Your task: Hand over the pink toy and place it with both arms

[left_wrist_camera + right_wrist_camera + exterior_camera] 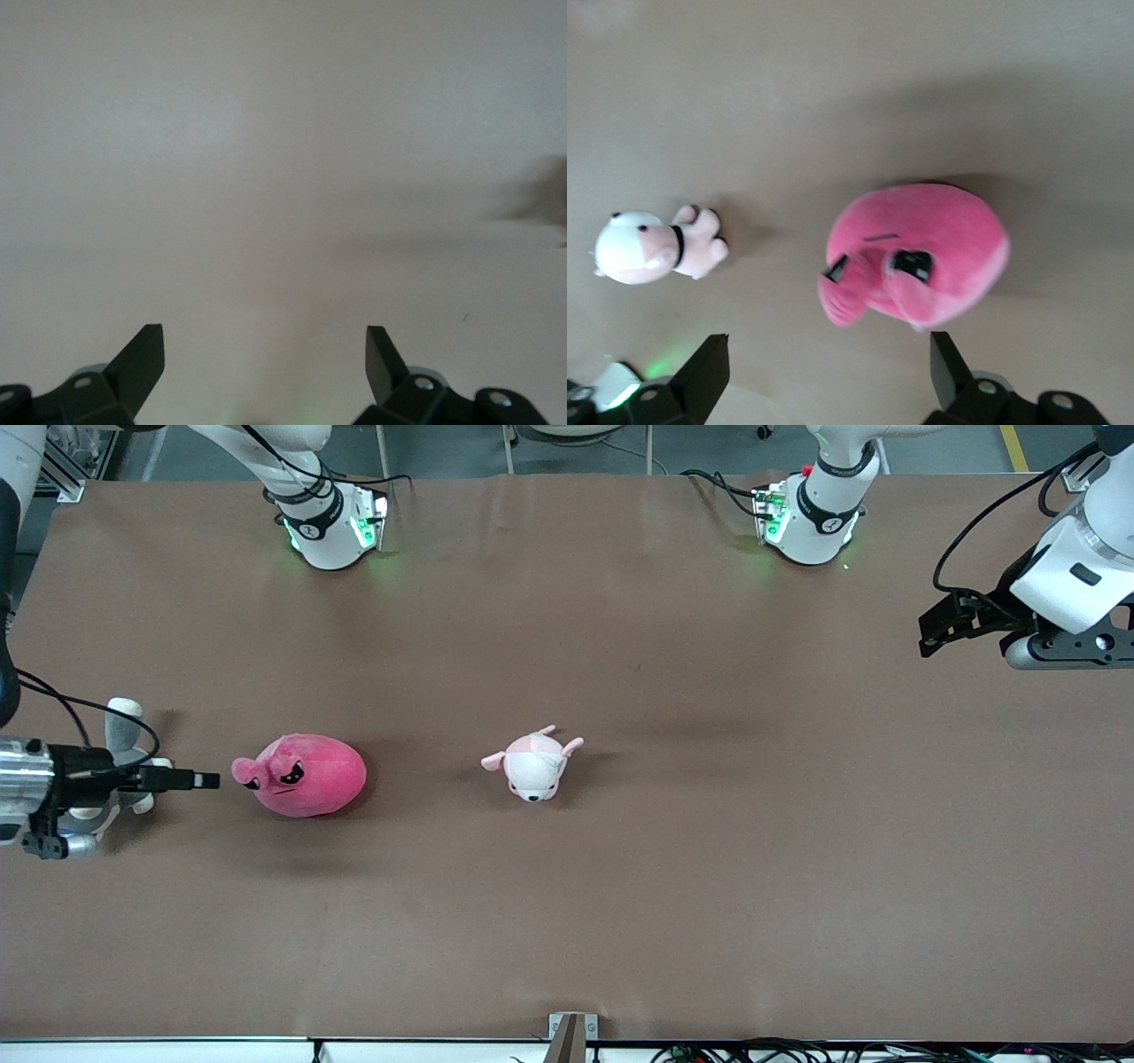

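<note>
The hot-pink toy [306, 775] lies on the brown table toward the right arm's end, its angry eyes turned toward my right gripper. My right gripper [208, 780] is open and empty, well above the table. In the right wrist view the pink toy [921, 257] sits ahead of the open right gripper [828, 372]. My left gripper [930, 633] hangs open and empty over the table at the left arm's end. The left wrist view shows that gripper [264, 367] over bare table only.
A small pale pink-and-white plush [534, 766] lies at mid-table beside the pink toy; it also shows in the right wrist view [647, 248]. A grey-and-white plush [124, 722] lies partly hidden under the right arm's wrist. The arm bases [332, 527] stand along the table's edge farthest from the front camera.
</note>
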`<state>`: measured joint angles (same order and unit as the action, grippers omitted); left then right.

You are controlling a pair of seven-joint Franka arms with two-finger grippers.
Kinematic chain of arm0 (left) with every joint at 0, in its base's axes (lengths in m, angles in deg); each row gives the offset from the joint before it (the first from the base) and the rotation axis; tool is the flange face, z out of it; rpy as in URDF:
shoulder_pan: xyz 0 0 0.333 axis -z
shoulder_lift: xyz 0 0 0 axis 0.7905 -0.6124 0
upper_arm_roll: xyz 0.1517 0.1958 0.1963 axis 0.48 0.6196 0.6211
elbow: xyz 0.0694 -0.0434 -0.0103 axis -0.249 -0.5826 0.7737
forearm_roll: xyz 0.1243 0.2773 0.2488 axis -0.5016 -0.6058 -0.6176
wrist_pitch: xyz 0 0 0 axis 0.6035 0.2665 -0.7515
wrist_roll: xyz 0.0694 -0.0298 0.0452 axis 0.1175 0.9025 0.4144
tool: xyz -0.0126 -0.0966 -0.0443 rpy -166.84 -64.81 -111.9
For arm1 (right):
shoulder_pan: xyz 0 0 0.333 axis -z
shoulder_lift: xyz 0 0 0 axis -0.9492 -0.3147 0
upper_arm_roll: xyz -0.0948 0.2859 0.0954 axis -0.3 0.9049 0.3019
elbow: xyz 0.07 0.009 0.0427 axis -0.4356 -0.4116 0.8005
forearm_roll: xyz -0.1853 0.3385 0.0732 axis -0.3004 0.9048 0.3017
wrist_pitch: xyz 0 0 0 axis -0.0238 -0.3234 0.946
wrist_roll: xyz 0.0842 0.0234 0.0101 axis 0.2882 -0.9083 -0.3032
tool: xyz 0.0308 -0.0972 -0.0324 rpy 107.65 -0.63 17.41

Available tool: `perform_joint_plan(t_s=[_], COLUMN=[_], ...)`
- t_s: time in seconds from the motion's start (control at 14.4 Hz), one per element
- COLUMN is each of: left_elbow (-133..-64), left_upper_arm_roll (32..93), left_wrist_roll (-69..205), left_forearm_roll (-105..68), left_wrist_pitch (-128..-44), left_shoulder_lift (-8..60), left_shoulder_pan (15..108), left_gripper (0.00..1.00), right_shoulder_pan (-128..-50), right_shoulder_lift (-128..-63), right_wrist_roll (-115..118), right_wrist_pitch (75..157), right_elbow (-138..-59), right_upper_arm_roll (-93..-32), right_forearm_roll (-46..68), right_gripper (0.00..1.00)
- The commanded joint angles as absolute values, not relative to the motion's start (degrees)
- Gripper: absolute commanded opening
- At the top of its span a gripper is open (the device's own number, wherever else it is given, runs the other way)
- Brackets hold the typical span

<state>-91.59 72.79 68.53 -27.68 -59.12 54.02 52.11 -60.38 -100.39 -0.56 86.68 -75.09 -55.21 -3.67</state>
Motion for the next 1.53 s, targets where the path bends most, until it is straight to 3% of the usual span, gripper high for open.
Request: perform_joint_plan(t_s=[0.0,0.35,0.63,0.98,1.46], left_elbow=[-91.5,-88.5,-88.6,-88.5,-87.6], left_upper_arm_roll=[72.6,73.2,73.2,73.1,73.0], left_wrist_roll=[67.7,67.7,67.8,67.7,67.6], left_forearm_roll=[-27.6,-27.6,-27.3,-27.1,-27.1], left_wrist_pitch=[-57.0,-53.5,-52.6,-52.7,-52.8], left_shoulder_lift=[55.5,56.2,56.3,56.2,55.6], left_shoulder_pan=[51.5,51.3,51.3,51.4,51.3], left_gripper=[1.0,1.0,1.0,1.0,1.0], right_shoulder_pan=[-63.6,-68.5,-68.1,-67.1,-66.9], right_shoulder_lift=[-94.7,-85.9,-80.1,-69.4,-68.9], right_wrist_roll=[1.4,3.1,3.6,4.0,4.6], right_wrist_pitch=[86.0,86.2,86.8,94.2,94.5], right_elbow=[-74.6,-74.6,-76.9,-92.9,-94.4], right_upper_arm_roll=[-55.0,-55.0,-55.4,-55.4,-55.4], right_forearm_roll=[-13.7,-27.3,-28.5,-27.7,-27.6], right_gripper=[1.0,1.0,1.0,1.0,1.0])
